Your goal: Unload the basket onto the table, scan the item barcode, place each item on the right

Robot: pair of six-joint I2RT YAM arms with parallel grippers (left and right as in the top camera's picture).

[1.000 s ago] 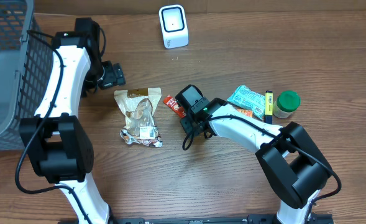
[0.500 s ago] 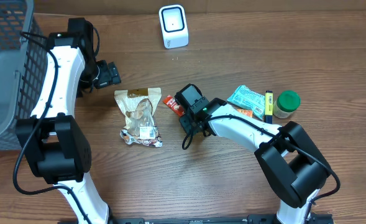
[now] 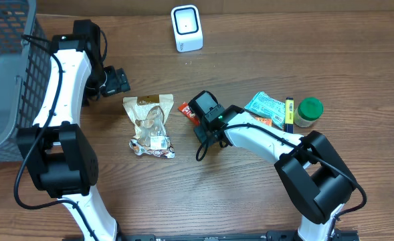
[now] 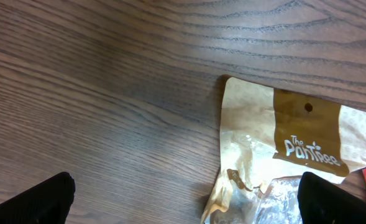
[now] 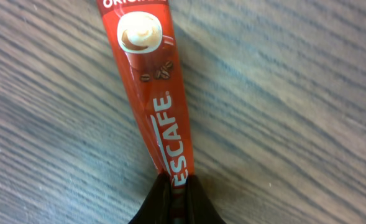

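Right wrist view: the right gripper (image 5: pixel 176 186) pinches the end of a slim, glossy red foil sachet (image 5: pixel 150 93) printed NESCAFE, lying flat on the grained wooden table (image 5: pixel 294 93). The left gripper (image 4: pixel 184 202) hangs spread wide beside a crinkled tan paper pouch (image 4: pixel 294 134) marked "The Pantree".

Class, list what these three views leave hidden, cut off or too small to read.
1. Right wrist: coffee sachet top cut off by the frame edge; lower end hidden in the right end effector.
2. Overhead: snack pouch label print too small to read.
3. Left wrist: the pouch's lower part cut off by the bottom edge.
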